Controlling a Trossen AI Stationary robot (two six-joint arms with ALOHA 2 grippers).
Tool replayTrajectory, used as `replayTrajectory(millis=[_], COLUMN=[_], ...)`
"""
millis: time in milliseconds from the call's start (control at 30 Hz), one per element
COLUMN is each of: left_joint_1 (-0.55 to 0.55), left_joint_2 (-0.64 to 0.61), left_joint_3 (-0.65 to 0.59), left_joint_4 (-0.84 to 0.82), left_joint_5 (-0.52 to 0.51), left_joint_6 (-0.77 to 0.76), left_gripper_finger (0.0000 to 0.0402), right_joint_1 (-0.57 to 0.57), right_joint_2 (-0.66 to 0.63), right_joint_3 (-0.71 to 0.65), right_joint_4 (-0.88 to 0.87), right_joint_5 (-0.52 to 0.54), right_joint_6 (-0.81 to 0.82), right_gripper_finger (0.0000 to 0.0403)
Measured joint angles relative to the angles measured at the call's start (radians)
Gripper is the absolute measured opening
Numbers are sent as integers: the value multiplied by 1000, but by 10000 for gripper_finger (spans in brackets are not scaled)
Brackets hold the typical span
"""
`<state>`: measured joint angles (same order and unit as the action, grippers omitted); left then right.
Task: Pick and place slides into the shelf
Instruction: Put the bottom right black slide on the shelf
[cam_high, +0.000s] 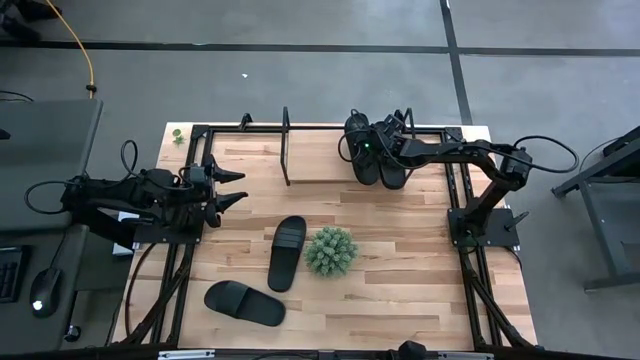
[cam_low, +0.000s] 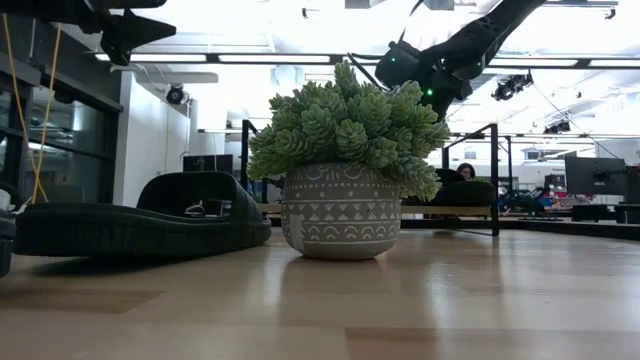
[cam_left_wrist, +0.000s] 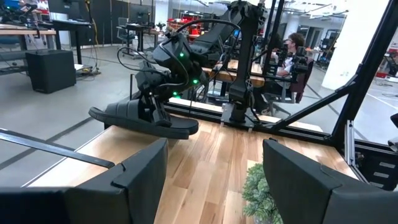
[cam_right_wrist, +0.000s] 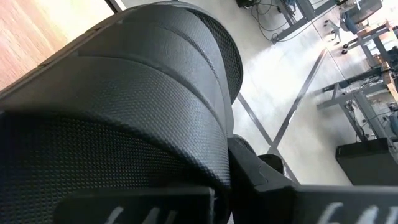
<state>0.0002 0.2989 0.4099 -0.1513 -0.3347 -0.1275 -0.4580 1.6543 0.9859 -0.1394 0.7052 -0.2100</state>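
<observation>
Nearest on the tabletop (cam_high: 400, 290) lie 2 slides (cam_high: 245, 303), beside the plant (cam_high: 331, 251). Farther back, my left pincer (cam_high: 236, 187) hangs wide apart. Farthest, my right pincer (cam_high: 385, 140) grips a slide (cam_high: 392, 165) at the shelf (cam_high: 315, 160), beside another.

**Hidden and cut-off parts**
The right gripper's (cam_high: 385, 150) fingertips are buried among the black ribbed-strap slides (cam_high: 372, 150) on the light wooden shelf (cam_high: 320, 160); beside that shelf, whether it grips one cannot be told.
</observation>
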Motion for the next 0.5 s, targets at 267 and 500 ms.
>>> replayTrajectory(millis=[267, 500], left_joint_1=[0, 0], left_joint_2=[0, 0], left_joint_3=[0, 0], left_joint_4=[1, 1], left_joint_5=[0, 1], left_joint_6=[0, 0], left_gripper_finger=[246, 246], right_joint_1=[0, 0], right_joint_2=[0, 0], right_joint_3=[0, 0], right_joint_4=[-10, -22], right_joint_5=[21, 21], right_joint_6=[-26, -36], right_gripper_finger=[0, 0])
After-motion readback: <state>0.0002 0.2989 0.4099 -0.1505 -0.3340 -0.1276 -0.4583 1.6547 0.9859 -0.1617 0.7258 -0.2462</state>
